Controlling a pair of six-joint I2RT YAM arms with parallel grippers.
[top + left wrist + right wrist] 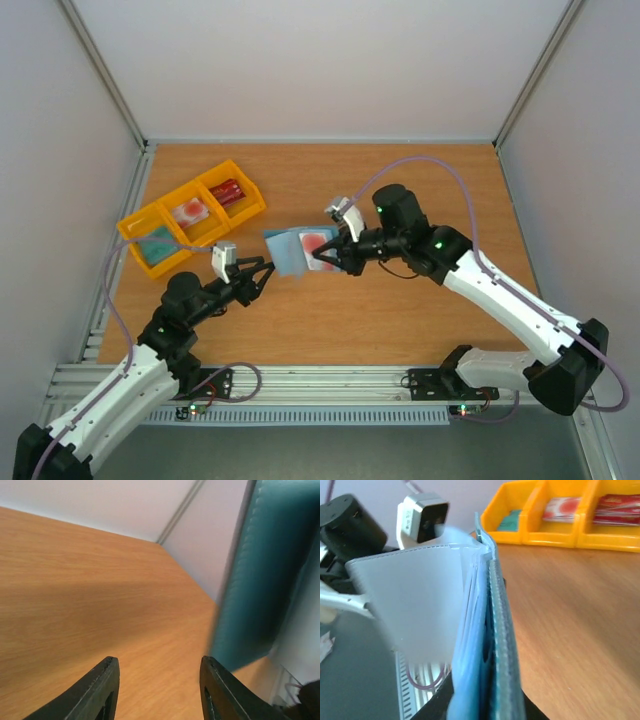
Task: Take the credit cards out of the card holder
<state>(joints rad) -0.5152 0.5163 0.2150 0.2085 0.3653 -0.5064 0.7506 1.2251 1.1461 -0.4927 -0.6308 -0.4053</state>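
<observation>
Start at ten o'clock on the counter [400, 180]. The yellow tray [165, 260] already holds a teal card [155, 243] in its left compartment, a pale pinkish-red card [190, 211] in the middle one and a darker red card [227, 190] on the right. From that I judge you are partway through the task and setting up another pull. Next comes your left hand [262, 276], at about seven o'clock of the card holder [285, 252]. Its fingers are spread with only bare counter between them, grasping nothing, and in the wrist view the holder's teal-blue cover stands just off its right finger. The card holder is near the middle of the counter, opened out, with a pinkish-red credit card [316, 242] showing on its inner face toward three o'clock. Your right hand [335, 258] comes in from four o'clock and is clenched on the holder's right edge, holding it up on edge. Its lower edge is well clear of the counter. The next move, as I read it, is to bring the left fingers round to the exposed card edge. Pinch the card alone, not the soft pocket or the clear flap [415, 605], and draw it straight out while the right hand stops the holder from following.
</observation>
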